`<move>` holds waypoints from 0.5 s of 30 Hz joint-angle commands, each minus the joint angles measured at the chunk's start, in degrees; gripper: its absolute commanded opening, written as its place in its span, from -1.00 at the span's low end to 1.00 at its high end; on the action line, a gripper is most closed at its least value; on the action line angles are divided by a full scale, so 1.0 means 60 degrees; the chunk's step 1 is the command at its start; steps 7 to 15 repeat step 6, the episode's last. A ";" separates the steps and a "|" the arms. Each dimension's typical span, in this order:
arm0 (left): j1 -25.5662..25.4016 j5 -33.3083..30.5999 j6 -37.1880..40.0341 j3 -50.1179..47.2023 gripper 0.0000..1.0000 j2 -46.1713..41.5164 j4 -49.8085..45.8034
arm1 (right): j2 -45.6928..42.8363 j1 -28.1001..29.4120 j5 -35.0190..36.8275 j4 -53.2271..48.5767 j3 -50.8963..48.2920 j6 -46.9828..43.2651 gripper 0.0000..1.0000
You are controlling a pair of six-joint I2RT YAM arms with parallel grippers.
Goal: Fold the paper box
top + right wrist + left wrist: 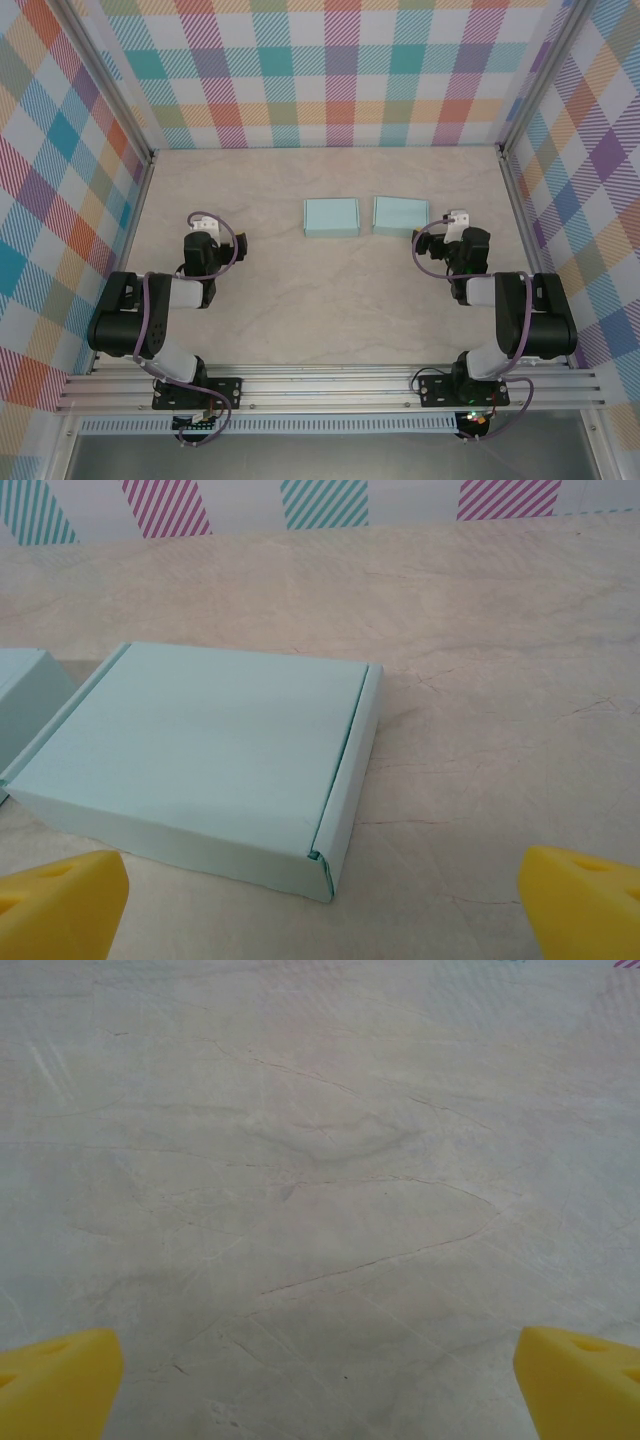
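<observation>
Nearest, the rail (330,385) carries both arm bases, the left arm (140,325) at 7 o'clock of the table (320,300) and the right arm (515,320) at 5 o'clock. Each arm is folded, with its wrist pointing toward 12 o'clock.

The left gripper (318,1385) is released. Its yellow pads (55,1385) stand wide apart at the lower corners of its wrist view, with bare marbled table between them and nothing held. From above it sits at about 9 o'clock of the table, well apart from both boxes.

The right gripper (320,900) is likewise released, pads spread wide with nothing between them. It sits at about 3 o'clock of the table.

The right box (210,760), pale mint, lies closed and flat on the table near the right gripper, at its 11 o'clock. A flap edge shows along the box's right side. The left box (331,217) lies just beside it at 9 o'clock, a narrow gap between them. Both rest toward 12 o'clock from the table's centre.

Farthest, the plaid wall (330,70) stands behind
</observation>
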 commanded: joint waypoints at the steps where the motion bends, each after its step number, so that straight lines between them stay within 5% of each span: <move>1: -0.0053 -0.0068 -0.0029 0.0057 1.00 0.0053 0.0137 | 0.0093 -0.0024 -0.0108 0.0033 0.0096 0.0092 0.99; 15: -0.0053 -0.0068 -0.0031 0.0064 1.00 0.0048 0.0160 | 0.0088 -0.0021 -0.0110 0.0033 0.0099 0.0095 0.99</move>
